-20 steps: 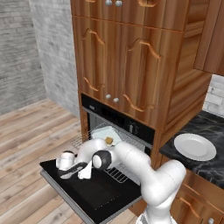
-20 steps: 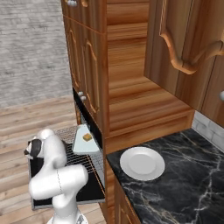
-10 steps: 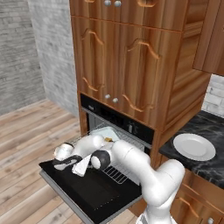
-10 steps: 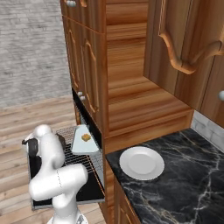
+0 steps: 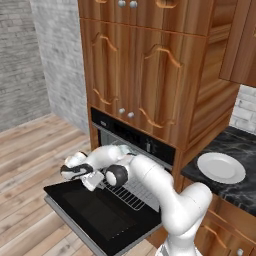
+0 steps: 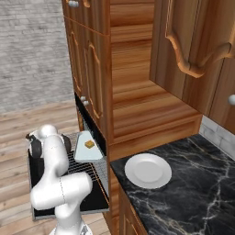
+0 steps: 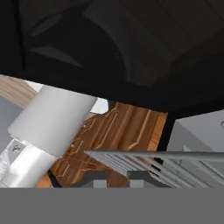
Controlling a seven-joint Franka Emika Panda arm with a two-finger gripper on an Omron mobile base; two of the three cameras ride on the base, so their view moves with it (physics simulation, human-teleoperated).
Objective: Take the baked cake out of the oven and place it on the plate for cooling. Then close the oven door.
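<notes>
The baked cake (image 6: 89, 144) is a small golden-orange block on a pale tray (image 6: 86, 152), which rests on the wire rack (image 6: 82, 167) pulled out of the oven (image 5: 135, 141). The oven door (image 5: 102, 220) lies open and flat. My gripper (image 5: 94, 183) hovers low over the door's left part, in front of the rack and apart from the cake. In the hand view the gripper (image 7: 117, 177) is open with nothing between its fingertips (image 7: 94, 177), and the rack's edge (image 7: 166, 158) is close ahead. The white plate (image 6: 148, 170) sits bare on the black counter to the right.
Brown wooden cabinet doors (image 5: 145, 80) rise above the oven. The black marble counter (image 6: 193, 183) holds the plate (image 5: 221, 167) to the right of the oven. Wood floor (image 5: 30, 150) stretches to the left. My own arm's elbow (image 5: 117, 175) hangs over the rack.
The hand has risen a little above the open door and turned, with the arm folding closer to the oven. Cake, plate and door stay where they were.
</notes>
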